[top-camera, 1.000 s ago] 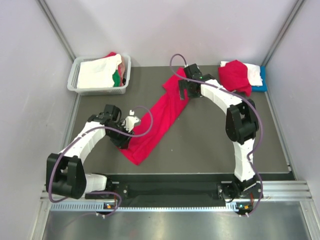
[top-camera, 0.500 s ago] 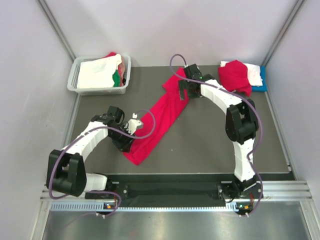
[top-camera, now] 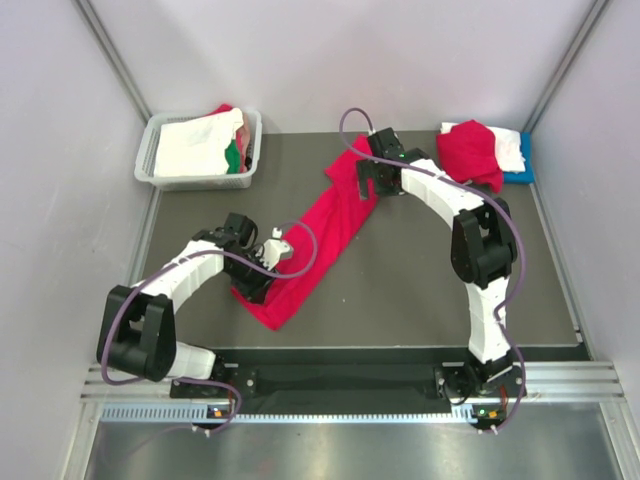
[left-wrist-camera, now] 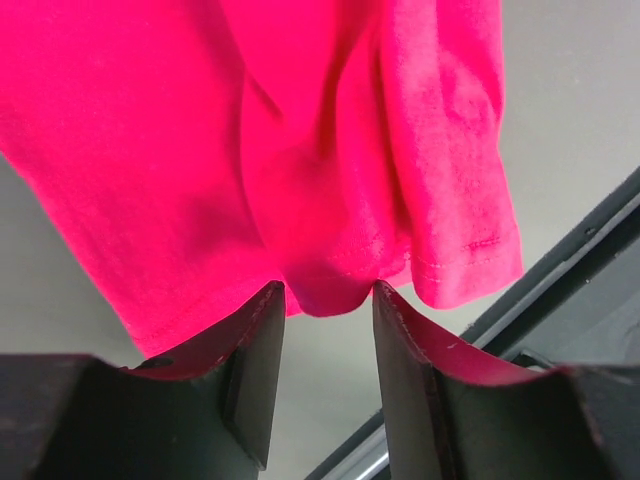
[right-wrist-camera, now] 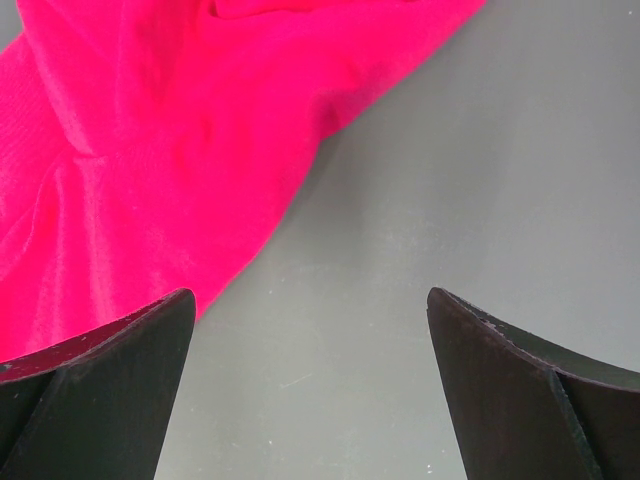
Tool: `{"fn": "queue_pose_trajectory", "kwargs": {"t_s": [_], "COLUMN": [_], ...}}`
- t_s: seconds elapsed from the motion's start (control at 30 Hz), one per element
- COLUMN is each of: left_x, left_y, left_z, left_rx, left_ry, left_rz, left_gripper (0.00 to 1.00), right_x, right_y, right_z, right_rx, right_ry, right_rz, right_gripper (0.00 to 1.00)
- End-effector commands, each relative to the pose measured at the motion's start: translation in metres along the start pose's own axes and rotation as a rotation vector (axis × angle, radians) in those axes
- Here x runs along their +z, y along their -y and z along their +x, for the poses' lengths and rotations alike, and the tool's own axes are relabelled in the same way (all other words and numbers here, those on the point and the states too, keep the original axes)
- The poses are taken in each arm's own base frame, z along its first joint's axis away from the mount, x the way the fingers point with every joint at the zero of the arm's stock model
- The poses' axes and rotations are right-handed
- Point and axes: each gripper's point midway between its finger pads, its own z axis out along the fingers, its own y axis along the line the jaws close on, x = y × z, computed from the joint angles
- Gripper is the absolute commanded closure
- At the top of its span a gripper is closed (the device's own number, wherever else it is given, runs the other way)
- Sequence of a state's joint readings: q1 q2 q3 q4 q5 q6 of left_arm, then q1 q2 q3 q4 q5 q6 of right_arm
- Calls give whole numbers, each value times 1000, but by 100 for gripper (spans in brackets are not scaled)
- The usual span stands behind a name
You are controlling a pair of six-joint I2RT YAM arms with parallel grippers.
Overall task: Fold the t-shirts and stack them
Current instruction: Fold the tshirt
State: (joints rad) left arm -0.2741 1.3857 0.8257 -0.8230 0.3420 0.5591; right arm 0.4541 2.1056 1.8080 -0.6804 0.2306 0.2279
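Observation:
A bright red t-shirt [top-camera: 320, 235] lies stretched in a long diagonal strip across the dark table. My left gripper [top-camera: 255, 283] is at the strip's near left edge. In the left wrist view its jaws [left-wrist-camera: 325, 300] are partly open and closing, with a bunched fold of the red cloth [left-wrist-camera: 300, 150] between the tips. My right gripper [top-camera: 362, 185] is open at the strip's far end. In the right wrist view it [right-wrist-camera: 310, 310] hovers over bare table with the red cloth [right-wrist-camera: 150, 150] just left of it.
A pale plastic tub [top-camera: 160, 178] at the back left holds white, red and green cloth. At the back right a crumpled red shirt [top-camera: 470, 150] lies on white [top-camera: 510, 148] and blue [top-camera: 520, 176] ones. A black rail [top-camera: 400, 352] runs along the near edge.
My left arm has swung right and nearer, bringing its gripper onto the shirt's near left edge, which has bunched a little. The right arm has not moved.

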Motion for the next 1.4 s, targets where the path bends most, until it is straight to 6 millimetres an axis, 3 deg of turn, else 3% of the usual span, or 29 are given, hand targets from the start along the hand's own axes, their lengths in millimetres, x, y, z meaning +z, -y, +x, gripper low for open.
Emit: {"fn": "queue_pose_trajectory", "kwargs": {"t_s": [0.0,0.23,0.3,0.6,0.93,1.37], "left_x": [4,5,4,3,-14,-19], "left_y": [-7,-8,-9,-19,-47,-47], "left_z": [-7,-5,-4,3,13,32], "left_rx": [18,20,20,6,-83,-110], "left_ry": [29,28,28,13,69,56], "left_rz": [-25,-37,-48,-98,-126,-124], "left_gripper": [58,84,87,86,86,86], "right_x": [2,1,2,2,1,4], "right_y": [-8,-8,-8,-9,-8,-8], "right_z": [-10,-8,-7,-6,-8,-7], "right_rx": [6,6,4,1,-2,-5], "right_ry": [34,35,32,30,34,28], "right_rz": [-20,-23,-24,-26,-28,-25], "right_gripper": [0,0,0,0,0,0]}}
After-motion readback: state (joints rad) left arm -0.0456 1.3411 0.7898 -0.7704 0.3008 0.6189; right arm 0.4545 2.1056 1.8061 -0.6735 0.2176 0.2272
